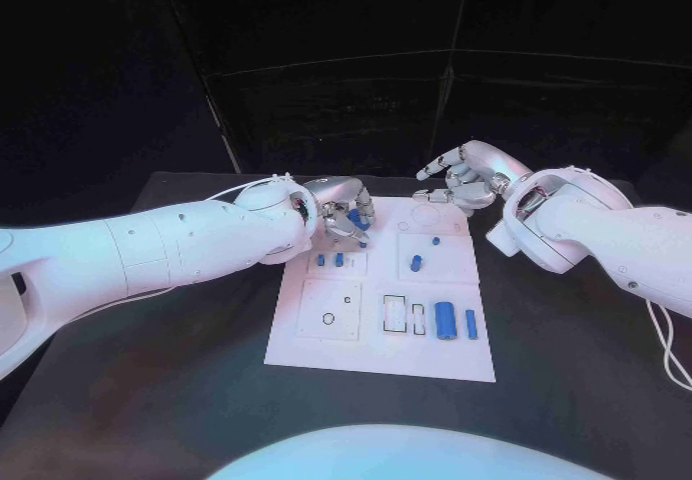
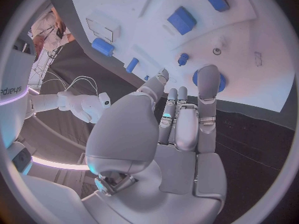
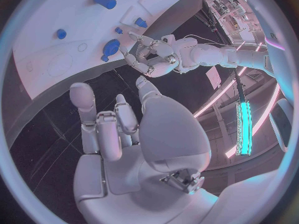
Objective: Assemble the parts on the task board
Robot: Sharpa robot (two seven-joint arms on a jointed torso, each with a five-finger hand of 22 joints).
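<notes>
Your left hand [image 1: 338,205] hovers at the eleven o'clock corner of the flat white rectangular task board [image 1: 339,345], and a round blue part [image 1: 356,218] sits right at its fingertips, but you cannot tell whether the fingers grip it or merely reach over it. Your right hand [image 1: 464,177] hangs off the board's far edge at about one o'clock, fingers spread apart and holding nothing. On the board, a large blue cylinder [image 1: 446,319] lies toward four o'clock with a slim blue bar [image 1: 470,322] just beside it, a small blue peg [image 1: 415,263] near the centre, and two short blue pins [image 1: 329,260] toward ten o'clock.
</notes>
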